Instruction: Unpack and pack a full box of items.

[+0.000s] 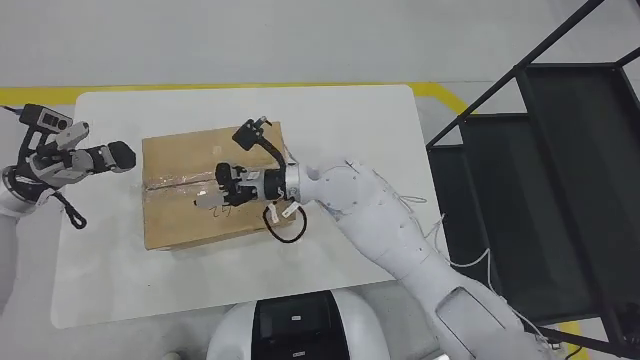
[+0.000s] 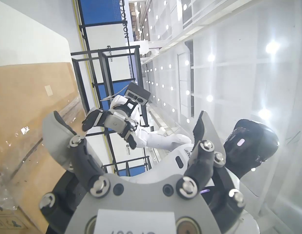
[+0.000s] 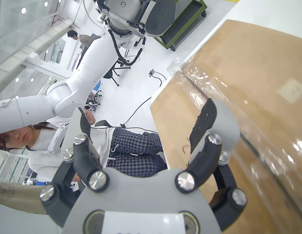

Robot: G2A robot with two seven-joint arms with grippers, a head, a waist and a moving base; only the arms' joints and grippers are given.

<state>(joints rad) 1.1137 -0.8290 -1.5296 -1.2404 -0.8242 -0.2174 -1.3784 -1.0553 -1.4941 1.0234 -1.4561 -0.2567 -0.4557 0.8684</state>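
Note:
A closed cardboard box [image 1: 180, 155] sits in the middle of the white table, its top seam covered by clear tape [image 1: 170, 186]. My right gripper [image 1: 212, 194] hovers over the box top near the seam. In the right wrist view it [image 3: 143, 120] is open and holds nothing, one finger [image 3: 204, 120] above the taped seam [image 3: 214, 86] of the box [image 3: 258, 57]. My left gripper [image 1: 118, 156] is off the box's left side, above the table edge. In the left wrist view it [image 2: 129, 127] is open and holds nothing, with the box [image 2: 26, 93] beside it.
The white table [image 1: 340, 130] reaches well beyond the box on its right and front. A black metal stair frame [image 1: 540, 160] stands to the right of the table. A yellow floor line [image 1: 440, 90] runs behind the table.

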